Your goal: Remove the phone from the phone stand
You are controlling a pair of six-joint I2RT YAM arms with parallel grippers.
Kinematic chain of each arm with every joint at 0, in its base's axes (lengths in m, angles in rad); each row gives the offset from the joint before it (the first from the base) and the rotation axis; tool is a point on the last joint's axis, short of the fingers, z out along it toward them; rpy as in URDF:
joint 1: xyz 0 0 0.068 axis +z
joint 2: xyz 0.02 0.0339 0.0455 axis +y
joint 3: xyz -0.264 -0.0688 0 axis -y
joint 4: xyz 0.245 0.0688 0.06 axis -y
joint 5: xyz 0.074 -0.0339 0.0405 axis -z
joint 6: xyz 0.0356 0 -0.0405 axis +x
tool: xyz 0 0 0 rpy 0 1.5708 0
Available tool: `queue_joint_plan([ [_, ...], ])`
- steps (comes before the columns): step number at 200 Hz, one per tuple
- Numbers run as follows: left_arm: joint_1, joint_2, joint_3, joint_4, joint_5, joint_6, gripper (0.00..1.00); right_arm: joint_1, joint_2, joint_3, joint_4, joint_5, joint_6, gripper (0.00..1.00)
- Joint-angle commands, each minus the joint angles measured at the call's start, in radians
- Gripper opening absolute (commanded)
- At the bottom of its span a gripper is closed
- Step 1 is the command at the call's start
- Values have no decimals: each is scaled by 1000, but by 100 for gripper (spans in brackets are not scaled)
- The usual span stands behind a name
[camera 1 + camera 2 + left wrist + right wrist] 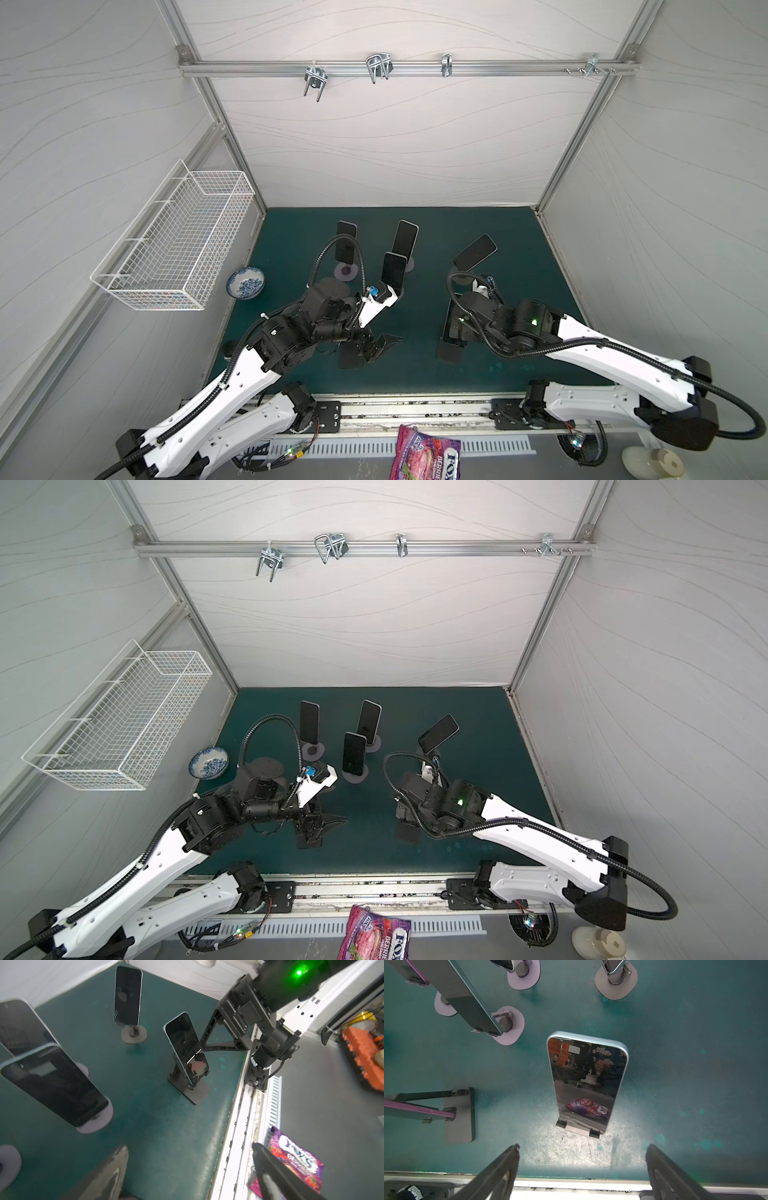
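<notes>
Where the white wire basket [174, 245] hangs on the left wall, a blue-patterned bowl [246, 282] sits just beside it on the green mat [415, 374]. Next comes the left gripper [189, 1146], low near the front of the mat, its jaws spread wide with nothing between them. Both top views show a dark stand directly beneath it. The right wrist view shows that this hinged stand [460, 1118] carries a pink-edged phone [415, 1108], leaned back with its lower edge in the hooks. Whether a finger touches it cannot be told. Behind this gripper three dark-screened phones stand upright on round bases: the left upright phone [347, 245], the middle upright phone [394, 270] and, just behind that, the rear upright phone [405, 241]. A purple candy bag [428, 457] lies off the mat, beyond the front rail [415, 409]. Further right the right gripper [583, 1147] points down at the mat, jaws wide and empty. Just ahead of its fingertips, apart from both, the blue-rimmed phone [588, 1076] rests in its black stand [593, 1133], its lower edge caught in two hooks and its screen mirroring the candy bag. Behind it and slightly right, a tilted phone [475, 251] leans steeply on another round base.
</notes>
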Motion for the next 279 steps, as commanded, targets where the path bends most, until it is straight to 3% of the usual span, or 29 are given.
queue_joint_plan([
  [1, -3, -9, -13, 61, 28, 62, 97, -12, 8, -11, -27, 16, 53, 96],
  [90, -4, -10, -86, 182, 28, 98, 97, -63, 39, 4, -31, 1, 53, 99],
  [127, -4, -13, -100, 208, 20, 111, 97, -62, 44, 0, -21, 13, 79, 92],
  [177, -3, -18, -145, 224, 16, 158, 96, -62, 100, 39, -24, 49, 69, 90],
  [279, -4, -130, -271, 335, -88, 180, 97, -80, 228, 126, -88, 93, 71, 93],
])
